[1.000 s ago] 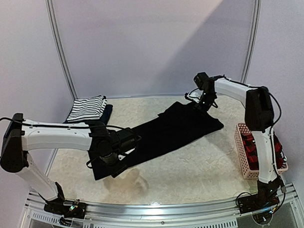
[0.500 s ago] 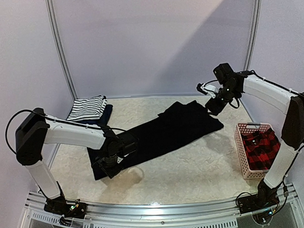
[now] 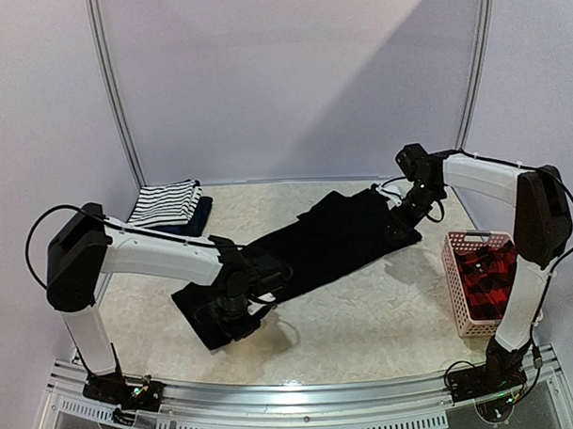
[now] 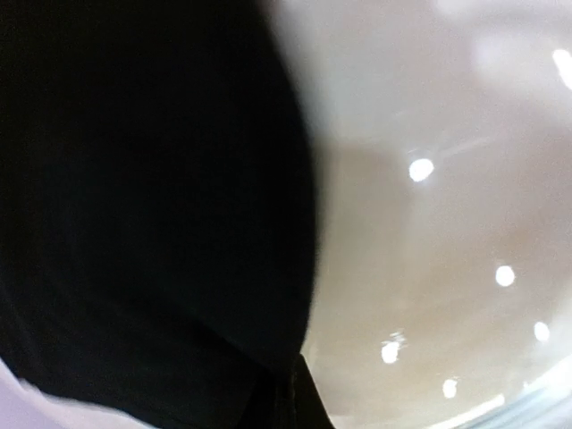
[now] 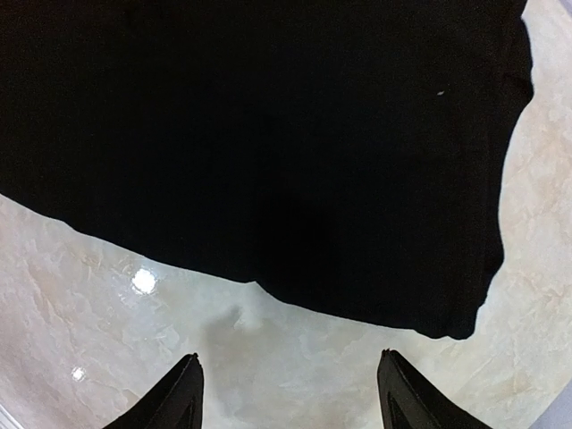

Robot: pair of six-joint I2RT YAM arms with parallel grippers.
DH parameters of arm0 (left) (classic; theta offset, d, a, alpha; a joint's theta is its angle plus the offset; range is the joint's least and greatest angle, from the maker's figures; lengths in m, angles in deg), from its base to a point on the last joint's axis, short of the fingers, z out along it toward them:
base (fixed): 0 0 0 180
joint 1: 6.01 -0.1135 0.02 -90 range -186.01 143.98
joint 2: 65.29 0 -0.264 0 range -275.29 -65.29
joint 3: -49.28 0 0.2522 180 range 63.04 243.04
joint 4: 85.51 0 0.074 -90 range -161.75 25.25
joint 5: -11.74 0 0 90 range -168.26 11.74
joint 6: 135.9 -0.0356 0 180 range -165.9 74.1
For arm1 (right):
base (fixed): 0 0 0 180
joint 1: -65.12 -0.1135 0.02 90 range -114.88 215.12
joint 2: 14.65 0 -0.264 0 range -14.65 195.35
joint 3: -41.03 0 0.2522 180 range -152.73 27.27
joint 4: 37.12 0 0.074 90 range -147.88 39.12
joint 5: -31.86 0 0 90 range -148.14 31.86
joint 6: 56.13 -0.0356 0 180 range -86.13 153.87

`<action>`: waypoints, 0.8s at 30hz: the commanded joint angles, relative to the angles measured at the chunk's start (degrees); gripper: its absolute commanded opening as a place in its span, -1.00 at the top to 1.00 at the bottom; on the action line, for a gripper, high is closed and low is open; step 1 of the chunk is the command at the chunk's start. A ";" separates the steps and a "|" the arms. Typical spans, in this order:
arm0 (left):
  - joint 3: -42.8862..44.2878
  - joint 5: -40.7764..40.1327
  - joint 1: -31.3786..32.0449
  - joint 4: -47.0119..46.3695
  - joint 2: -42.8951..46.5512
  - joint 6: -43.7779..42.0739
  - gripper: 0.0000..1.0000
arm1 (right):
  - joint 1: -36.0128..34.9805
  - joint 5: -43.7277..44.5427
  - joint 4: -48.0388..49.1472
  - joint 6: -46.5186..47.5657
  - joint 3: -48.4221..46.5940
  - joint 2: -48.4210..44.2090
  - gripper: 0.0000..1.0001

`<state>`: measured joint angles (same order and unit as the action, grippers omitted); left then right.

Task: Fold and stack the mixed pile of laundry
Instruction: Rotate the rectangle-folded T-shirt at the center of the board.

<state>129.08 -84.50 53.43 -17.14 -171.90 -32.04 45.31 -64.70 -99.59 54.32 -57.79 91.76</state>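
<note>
Marbled cream surface (image 3: 365,315), lilac walls: the left jaws have just pinched shut on the black shirt (image 3: 325,241).

Top view: the shirt lies diagonally mid-surface, its near end tugged closer under the left jaws. The right jaws hover near its far corner and are open, so a fold looks ready to begin. A folded striped tank top (image 3: 164,202) rests on the navy piece (image 3: 203,210); the plaid shirt (image 3: 486,278) waits in the slotted pink basket (image 3: 453,265).
Left wrist: matte black cloth beside the glossy surface.
Right wrist: spread fingertips (image 5: 183,393) hover near the limp hem.
</note>
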 commanded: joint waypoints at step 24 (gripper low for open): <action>34.47 13.83 19.08 -0.30 -19.93 -10.81 0.74 | -4.91 9.75 -7.66 10.73 -53.71 49.08 -0.30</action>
<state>159.39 -68.02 71.59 -16.13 -189.06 -39.23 43.60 -51.76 -110.48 59.19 -109.67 134.51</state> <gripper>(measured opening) 0.057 0.646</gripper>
